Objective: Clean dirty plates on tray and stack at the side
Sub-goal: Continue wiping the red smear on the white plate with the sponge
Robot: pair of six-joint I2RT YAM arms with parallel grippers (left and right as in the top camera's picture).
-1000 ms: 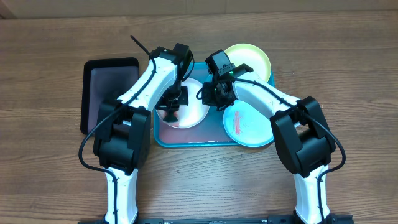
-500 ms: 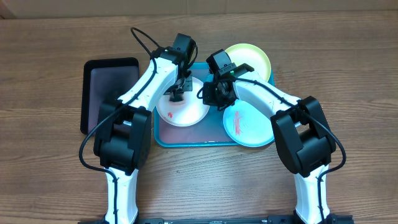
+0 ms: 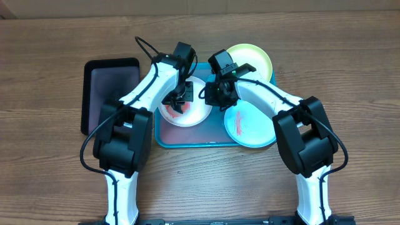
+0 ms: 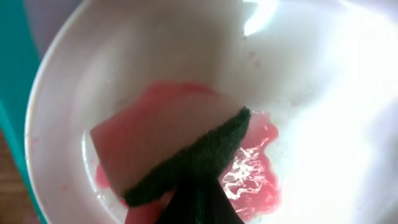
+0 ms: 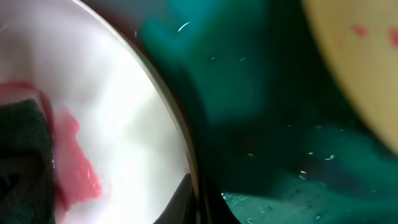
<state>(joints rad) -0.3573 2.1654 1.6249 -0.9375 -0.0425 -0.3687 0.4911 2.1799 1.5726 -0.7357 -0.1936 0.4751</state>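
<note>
Sponge [image 4: 163,134] pinched in the left claw [image 3: 177,97] presses on red smears in the white plate [image 3: 192,116], inside the blue tray [image 3: 187,140]. Right claw [image 3: 210,95] seems to pinch the plate's rim. If that hold slips, hard scrubbing could skid the plate.

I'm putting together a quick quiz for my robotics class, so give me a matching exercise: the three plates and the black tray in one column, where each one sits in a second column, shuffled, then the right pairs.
Column one:
1. white plate
2. light green plate
3. light blue plate
4. black tray

Column two:
A. on the table, left of the turquoise tray
B. near right corner of the turquoise tray
C. left half of the turquoise tray, with the sponge on it
D. far right corner of the turquoise tray

Pairs: 1-C, 2-D, 3-B, 4-A
</note>
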